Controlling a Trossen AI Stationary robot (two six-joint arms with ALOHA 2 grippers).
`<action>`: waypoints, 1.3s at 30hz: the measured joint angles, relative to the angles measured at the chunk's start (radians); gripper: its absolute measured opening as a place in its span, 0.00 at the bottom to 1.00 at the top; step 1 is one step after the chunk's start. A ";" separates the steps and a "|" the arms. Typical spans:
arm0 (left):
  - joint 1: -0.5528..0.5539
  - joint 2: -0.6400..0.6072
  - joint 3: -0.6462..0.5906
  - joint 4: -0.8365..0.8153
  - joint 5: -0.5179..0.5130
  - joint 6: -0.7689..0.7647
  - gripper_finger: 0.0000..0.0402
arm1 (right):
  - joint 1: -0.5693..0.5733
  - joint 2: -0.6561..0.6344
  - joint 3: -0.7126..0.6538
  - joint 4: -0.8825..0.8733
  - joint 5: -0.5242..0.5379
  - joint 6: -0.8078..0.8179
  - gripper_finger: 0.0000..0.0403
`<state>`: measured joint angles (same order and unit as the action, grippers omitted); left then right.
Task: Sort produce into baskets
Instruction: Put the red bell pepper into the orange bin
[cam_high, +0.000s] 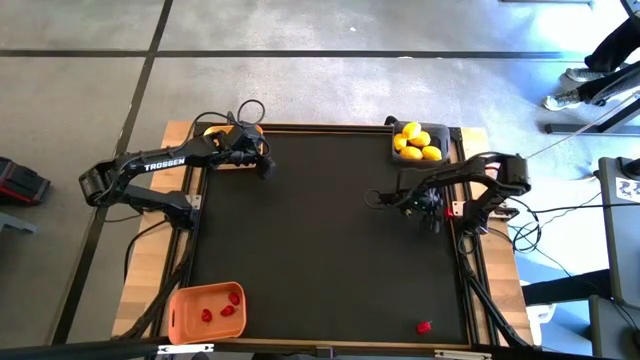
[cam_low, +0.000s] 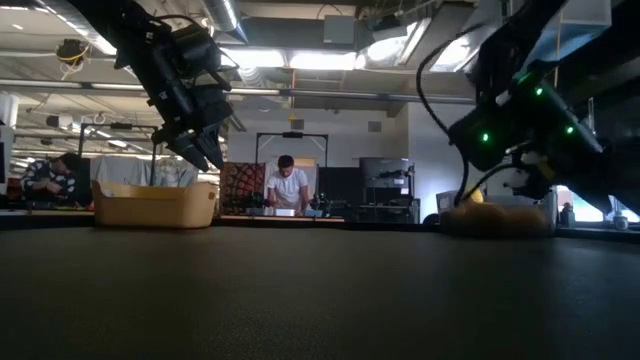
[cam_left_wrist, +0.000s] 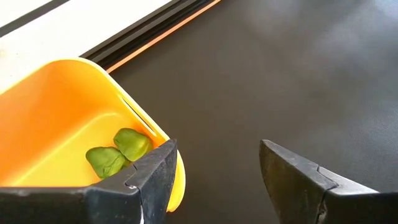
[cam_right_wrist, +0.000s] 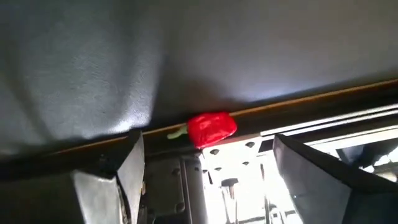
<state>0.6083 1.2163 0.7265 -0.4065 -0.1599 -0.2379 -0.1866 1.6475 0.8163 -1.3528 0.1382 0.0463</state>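
Your glossy yellow plastic basket, rounded at the corners, sits at the matte black bench's far left corner holding two wrinkled green pieces. The left hand hangs beside it, fingers wide and empty. The dark grey basket holds smooth yellow lemons. Your right hand is wide, empty. A shiny red piece lies at the bench's near edge; the orange basket holds three more.

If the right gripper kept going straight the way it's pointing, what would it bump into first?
Most likely the red piece at the mat's edge: the right wrist view shows it dead ahead between the open fingers of the right gripper. It looks like only bare mat lies in between, though depth is hard to judge.
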 joint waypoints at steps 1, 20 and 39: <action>0.000 0.000 0.000 0.000 0.000 0.000 0.56 | -0.011 0.018 0.000 -0.003 0.000 0.000 0.72; 0.000 0.000 0.000 0.000 0.000 -0.006 0.56 | -0.045 0.349 0.000 0.008 0.087 0.001 0.70; 0.000 0.000 0.000 -0.001 0.000 -0.011 0.56 | -0.042 0.352 -0.003 0.016 0.105 -0.002 0.06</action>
<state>0.6083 1.2163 0.7265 -0.4072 -0.1600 -0.2489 -0.2291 1.9999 0.8135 -1.3365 0.2432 0.0441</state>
